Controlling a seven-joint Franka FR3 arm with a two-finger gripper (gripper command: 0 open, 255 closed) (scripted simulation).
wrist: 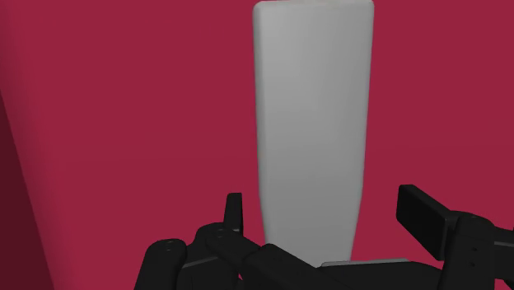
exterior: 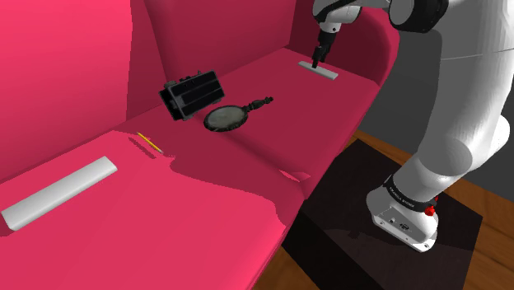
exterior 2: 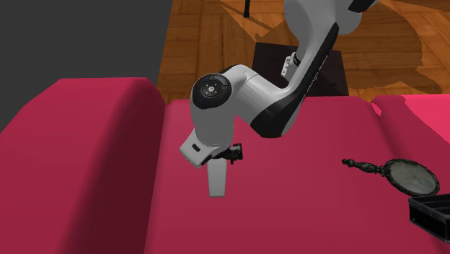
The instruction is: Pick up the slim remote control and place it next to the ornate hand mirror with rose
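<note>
On the red sofa [exterior: 247,165], at the seat's end by the armrest [exterior: 377,45], the slim grey remote [exterior: 325,72] lies flat, well apart from the dark hand mirror [exterior: 226,118] mid-seat. The claw [wrist: 325,206] is released, straddling the remote without touching.

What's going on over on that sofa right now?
The arm's pincer is low over the grey remote at the far end of the sofa, by the armrest. In the wrist view the open fingers straddle the remote without touching it, so it is not held yet. The mirror lies mid-seat beside a black box.
</note>
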